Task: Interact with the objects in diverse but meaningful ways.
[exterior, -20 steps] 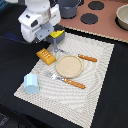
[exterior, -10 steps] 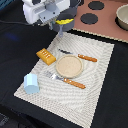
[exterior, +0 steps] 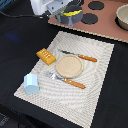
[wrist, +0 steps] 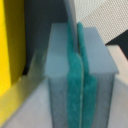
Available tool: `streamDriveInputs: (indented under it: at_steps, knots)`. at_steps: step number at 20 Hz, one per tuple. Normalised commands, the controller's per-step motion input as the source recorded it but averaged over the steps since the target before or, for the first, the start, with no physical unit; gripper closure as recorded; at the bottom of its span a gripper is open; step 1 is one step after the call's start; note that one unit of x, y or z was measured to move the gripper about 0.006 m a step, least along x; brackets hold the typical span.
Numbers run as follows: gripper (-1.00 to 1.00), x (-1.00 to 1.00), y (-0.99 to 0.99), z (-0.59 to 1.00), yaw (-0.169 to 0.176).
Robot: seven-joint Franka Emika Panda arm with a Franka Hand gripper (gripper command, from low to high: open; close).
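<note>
Gripper (wrist: pixel 77 75): my teal pads (wrist: pixel 72 100) pressed together, the grey pan's edge between
Change: I've lifted off the mat (exterior: pixel 95 100); knife blade uncovered
Next: set the pan on the stove

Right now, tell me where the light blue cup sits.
In the exterior view, the light blue cup stands on the placemat's near corner at the exterior view's left, below the orange ridged block and left of the fork.

- The white and grey robot hand (exterior: pixel 70 17) is cut off by the exterior view's top edge.
- A beige round bowl (exterior: pixel 122 17) is cropped at that view's right edge.
- The wrist view is blurred; a yellow shape (wrist: pixel 10 50) there is unidentifiable.
</note>
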Motion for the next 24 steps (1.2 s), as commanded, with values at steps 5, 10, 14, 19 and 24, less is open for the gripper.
streamDriveInputs:
  at_steps: [5, 10, 14, 19, 24]
  knots:
    - [1.00, 0.92, 0.41, 0.15, 0.000]
    - [1.00, 0.93, 0.43, 0.14, 0.000]
    - [1.00, 0.92, 0.43, 0.26, 0.000]
    - [1.00, 0.87, 0.44, 0.31, 0.000]
    - [1.00, 0.74, 0.51, 0.38, 0.000]
